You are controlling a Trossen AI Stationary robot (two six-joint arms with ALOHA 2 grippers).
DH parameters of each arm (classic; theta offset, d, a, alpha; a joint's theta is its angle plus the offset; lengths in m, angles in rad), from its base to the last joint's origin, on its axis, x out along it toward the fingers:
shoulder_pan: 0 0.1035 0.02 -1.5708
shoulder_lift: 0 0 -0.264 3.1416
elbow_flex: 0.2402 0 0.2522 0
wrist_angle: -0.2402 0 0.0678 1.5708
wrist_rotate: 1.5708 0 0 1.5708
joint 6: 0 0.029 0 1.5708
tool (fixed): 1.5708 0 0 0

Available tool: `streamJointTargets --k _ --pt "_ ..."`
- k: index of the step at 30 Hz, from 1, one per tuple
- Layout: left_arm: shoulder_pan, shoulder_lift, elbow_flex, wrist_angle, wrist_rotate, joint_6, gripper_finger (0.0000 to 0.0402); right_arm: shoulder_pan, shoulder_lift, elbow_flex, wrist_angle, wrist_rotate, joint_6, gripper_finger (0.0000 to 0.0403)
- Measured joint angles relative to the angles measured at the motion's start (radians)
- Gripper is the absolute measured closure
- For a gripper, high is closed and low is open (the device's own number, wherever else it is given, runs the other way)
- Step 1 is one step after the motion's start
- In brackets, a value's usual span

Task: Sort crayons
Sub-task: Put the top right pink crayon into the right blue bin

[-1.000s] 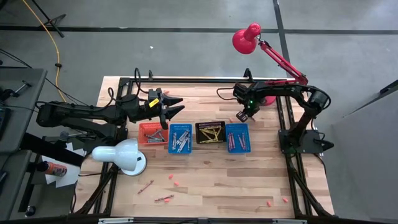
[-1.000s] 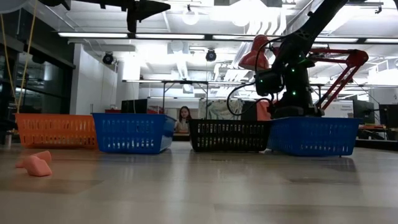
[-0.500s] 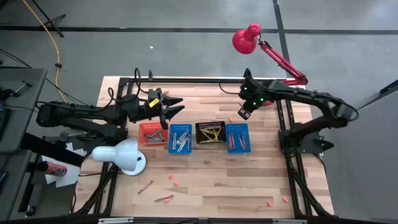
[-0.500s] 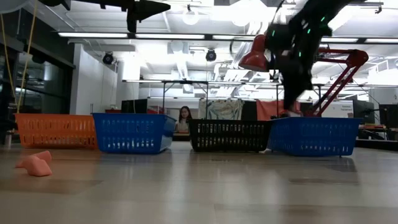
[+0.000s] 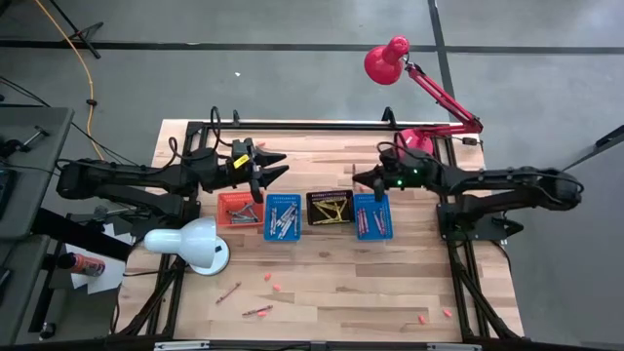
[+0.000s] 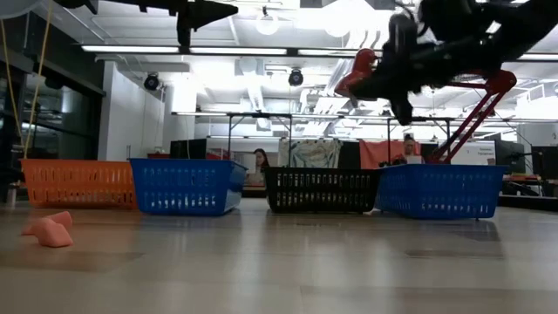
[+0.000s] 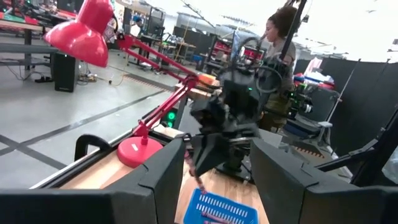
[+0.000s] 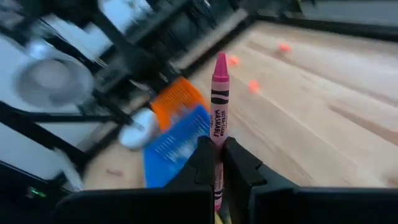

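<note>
While right gripper (image 8: 217, 163) pinches one pink crayon (image 8: 219, 102), left gripper (image 5: 274, 167) spread; four baskets (image 5: 283, 216).

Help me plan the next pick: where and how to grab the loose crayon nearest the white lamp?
Grip the crayon at its middle, straight down from above, closing across its thin width. It lies flat and slanted on bare table, both long sides free.
</note>
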Motion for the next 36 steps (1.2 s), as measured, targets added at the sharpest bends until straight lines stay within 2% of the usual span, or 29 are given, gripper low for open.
streamJointTargets --k 2,6,12,14,20,25,36 --pt "0.0 0.0 0.0 -0.004 0.006 -0.001 0.0229 0.043 0.009 0.004 0.073 0.034 0.009 0.0403" --pt "0.008 0.0 0.0 -0.002 0.079 -0.001 0.0229 0.104 0.013 0.104 0.066 0.089 -0.054 0.0403" --pt "0.034 0.001 0.0 0.002 0.237 -0.081 0.0229 0.134 0.011 0.287 -0.06 0.104 -0.191 0.0403" --pt "0.034 0.001 0.0 0.013 0.26 -0.107 0.0229 0.134 0.012 0.329 -0.108 0.103 -0.224 0.0403" --pt "0.016 0.001 0.0 0.028 0.263 -0.104 0.0229 0.134 0.012 0.393 -0.141 0.05 -0.292 0.0403" --pt "0.01 0.001 0.0 0.027 0.259 -0.09 0.0229 0.134 0.012 0.4 -0.141 -0.01 -0.313 0.0403" --pt "0.01 0.001 0.0 0.026 0.215 -0.087 0.0229 0.139 0.012 0.4 -0.144 -0.07 -0.312 0.0403"
